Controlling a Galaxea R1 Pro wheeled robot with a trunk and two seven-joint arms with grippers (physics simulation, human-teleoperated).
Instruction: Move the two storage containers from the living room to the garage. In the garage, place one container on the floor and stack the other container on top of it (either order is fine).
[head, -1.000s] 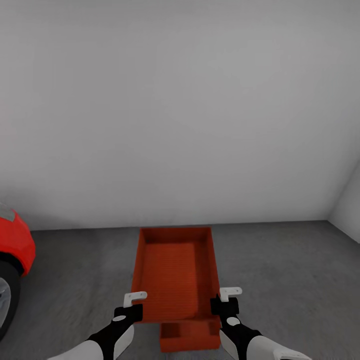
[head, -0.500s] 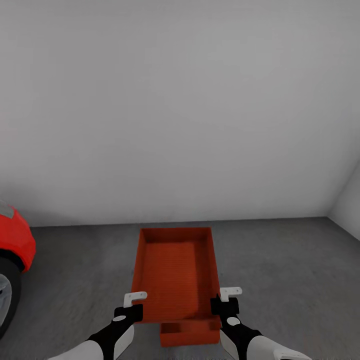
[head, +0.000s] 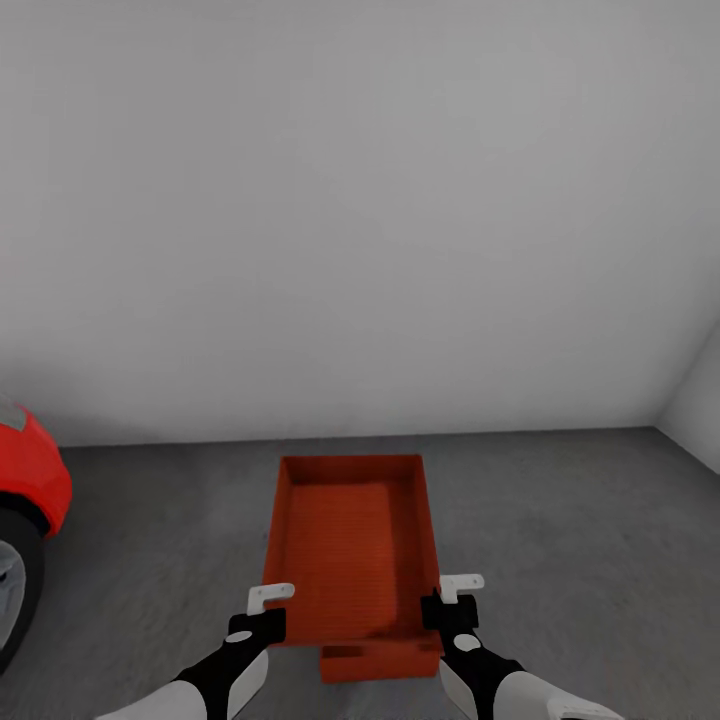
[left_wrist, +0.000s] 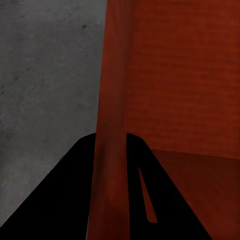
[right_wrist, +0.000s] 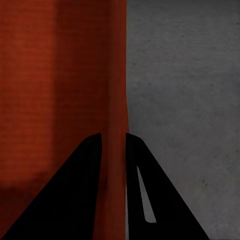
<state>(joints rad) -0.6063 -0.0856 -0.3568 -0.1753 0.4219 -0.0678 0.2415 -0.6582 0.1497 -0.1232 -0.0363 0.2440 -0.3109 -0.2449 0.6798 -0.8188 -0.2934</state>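
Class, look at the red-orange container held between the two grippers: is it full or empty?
Empty. In the head view the held container shows only its bare ribbed bottom inside its low walls, with nothing lying in it.

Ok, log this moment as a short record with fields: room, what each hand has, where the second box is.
room: garage, grey floor, white wall, red car at left
left hand: shut on held container, left wall
right hand: shut on held container, right wall
second container: on the floor, mostly under the held one
stack: not yet set down
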